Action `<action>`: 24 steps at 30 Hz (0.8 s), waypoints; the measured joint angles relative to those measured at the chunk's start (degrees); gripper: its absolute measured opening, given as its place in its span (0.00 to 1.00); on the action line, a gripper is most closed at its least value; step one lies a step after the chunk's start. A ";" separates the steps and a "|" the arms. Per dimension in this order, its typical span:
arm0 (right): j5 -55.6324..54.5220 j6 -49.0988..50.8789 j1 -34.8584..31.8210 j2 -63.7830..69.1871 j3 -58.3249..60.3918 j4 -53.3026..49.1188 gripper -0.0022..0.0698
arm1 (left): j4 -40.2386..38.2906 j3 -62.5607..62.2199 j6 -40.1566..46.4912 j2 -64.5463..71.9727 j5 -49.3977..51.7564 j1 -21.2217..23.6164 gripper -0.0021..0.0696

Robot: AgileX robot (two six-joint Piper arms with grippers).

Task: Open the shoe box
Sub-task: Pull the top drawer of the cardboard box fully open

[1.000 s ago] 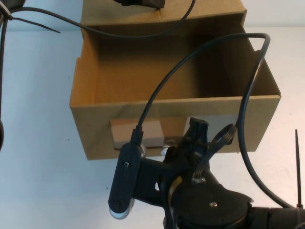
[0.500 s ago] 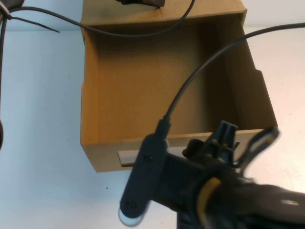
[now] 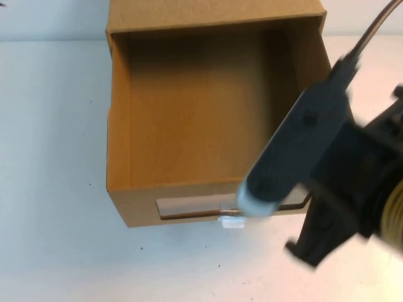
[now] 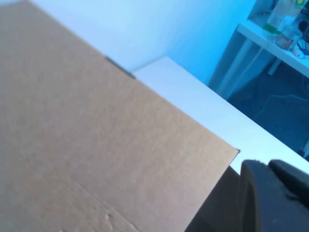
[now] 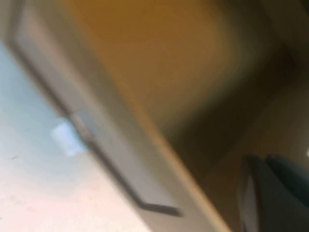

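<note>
Shoe box [image 3: 138,211] is sitting open on the white surface [image 3: 50,157], with its brown inside showing. A flat cardboard panel [image 3: 214,12] is covering its far end.

Right arm [image 3: 359,189] is showing blurred in the high view. Its wrist camera [image 3: 296,145] is crossing over the box's front-right corner.

Right gripper [image 5: 265,188] is showing only as a dark shape at the edge of its own wrist view, and it is sitting narrow, closed down. What it is touching, if anything, cannot be told. The box's front wall and interior are lying just ahead of this gripper.

A pale window cutout [image 3: 189,206] is running along the front wall. A small white tag [image 3: 232,221] is fixed to that wall, sticking out just below the cutout. From the right gripper, the tag [image 5: 65,137] is sitting on the near, outer side of the wall.

Left gripper [image 4: 270,193] is peeking in as a dark shape in its wrist view, and wide or narrow cannot be told. A plain cardboard face of the box [image 4: 96,121] is sitting close ahead of this gripper and filling most of that view. The white surface [image 4: 203,101] is running beyond the face's edge.
</note>
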 joint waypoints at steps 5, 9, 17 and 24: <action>-0.93 -1.41 -10.84 -0.41 -4.84 2.16 0.02 | 3.71 -0.08 1.14 -4.08 0.24 0.00 0.02; -5.28 -5.90 -22.51 -0.41 -8.81 6.97 0.01 | 8.99 -0.08 1.15 -7.06 0.55 0.00 0.02; -12.30 -17.02 -48.75 -0.54 -10.39 23.93 0.01 | 19.88 4.26 -0.31 -15.51 0.69 0.00 0.02; -16.62 -31.89 -68.24 -0.54 -10.39 48.01 0.01 | 26.18 21.55 -0.31 -27.48 0.69 0.00 0.02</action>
